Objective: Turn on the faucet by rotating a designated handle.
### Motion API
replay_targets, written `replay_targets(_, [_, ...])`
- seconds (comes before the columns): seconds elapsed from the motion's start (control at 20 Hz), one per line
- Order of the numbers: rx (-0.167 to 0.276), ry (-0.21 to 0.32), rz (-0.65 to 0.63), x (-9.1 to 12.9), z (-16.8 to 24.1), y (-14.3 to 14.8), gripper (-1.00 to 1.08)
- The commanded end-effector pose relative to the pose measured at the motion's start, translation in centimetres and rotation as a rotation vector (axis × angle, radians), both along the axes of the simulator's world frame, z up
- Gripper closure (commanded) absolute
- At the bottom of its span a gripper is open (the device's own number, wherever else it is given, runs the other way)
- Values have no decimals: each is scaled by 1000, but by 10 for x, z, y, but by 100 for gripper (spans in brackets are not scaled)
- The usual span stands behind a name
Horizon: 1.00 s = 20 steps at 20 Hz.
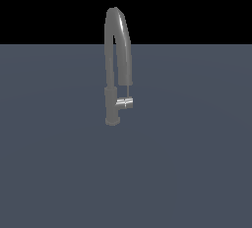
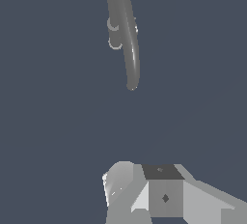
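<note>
Only the wrist view shows the gripper (image 2: 144, 189), and there just as a cluster of pale blocks with a dark plate; its jaws cannot be made out, so I cannot tell whether it is open or closed, though nothing appears to be held. It hangs well apart from the faucet (image 2: 126, 35), looking down on it, and the arm does not appear in the exterior view at all.

Out from it lies bare grey table (image 1: 197, 173), then the faucet (image 1: 114, 74) standing upright near the middle of the exterior view: a dull post with a tall narrow arched spout coming back down on the exterior view's right. The handle (image 1: 125, 103) is a short shiny stub sticking sideways from the post towards that same side, just under the spout's tip, with a thin lever rod rising beside it. In the wrist view the handle is probably the small bright bits peeking out at the spout's right edge, but that is hard to confirm.

The chief risk, as I judge it, is the approach. The spout overhangs the handle closely, so a straight descent could strike the arch. The stub is short and smooth; a shallow or off-centre grip would likely slip instead of turning it.
</note>
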State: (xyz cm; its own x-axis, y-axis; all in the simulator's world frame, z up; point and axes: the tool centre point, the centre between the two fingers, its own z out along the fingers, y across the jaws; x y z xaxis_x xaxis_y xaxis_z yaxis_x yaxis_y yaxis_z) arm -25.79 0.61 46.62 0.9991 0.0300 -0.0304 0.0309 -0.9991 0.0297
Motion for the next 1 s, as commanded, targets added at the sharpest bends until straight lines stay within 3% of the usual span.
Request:
replay_targets(0.0, [0, 0, 0, 0, 0, 0, 108])
replay_targets(0.5, [25, 33, -28, 13, -2, 2, 108])
replay_targets(0.95, [91, 122, -102, 46, -10, 6, 108])
